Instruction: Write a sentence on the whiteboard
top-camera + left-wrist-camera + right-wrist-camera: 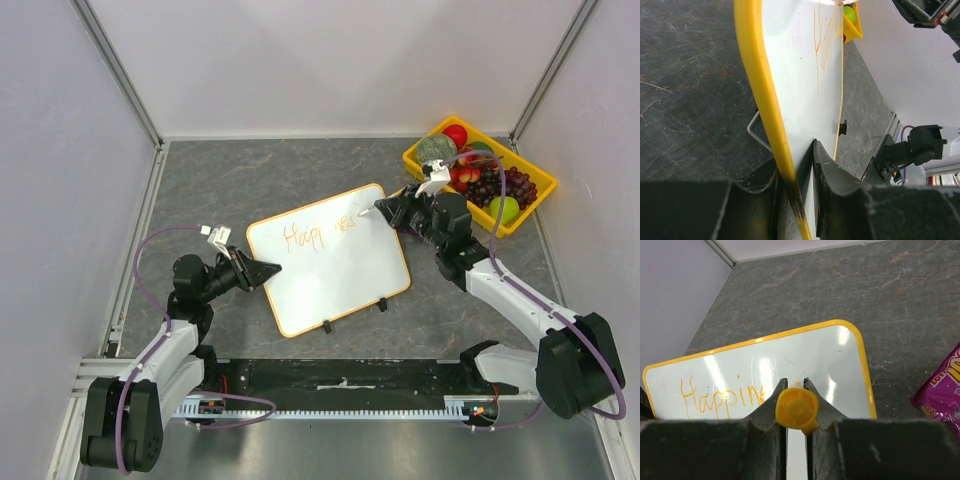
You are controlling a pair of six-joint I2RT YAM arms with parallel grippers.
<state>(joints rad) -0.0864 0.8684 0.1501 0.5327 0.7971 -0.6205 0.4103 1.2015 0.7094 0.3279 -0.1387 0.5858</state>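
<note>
From above, the whiteboard lies mid-table, with the left gripper at its 9 o'clock edge and the right gripper at 1 o'clock. In the left wrist view, the jaws stand narrowly apart, pinching that edge. In the right wrist view, the jaws clamp a yellow marker; from above, the sentence reads about "Happines", so writing is mid-word and the next letters likely call for steady strokes.

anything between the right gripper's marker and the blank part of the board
Nothing visible. The right gripper holds the marker over the whiteboard just past the writing; the board beyond is bare. The left gripper only clamps the left edge.
</note>
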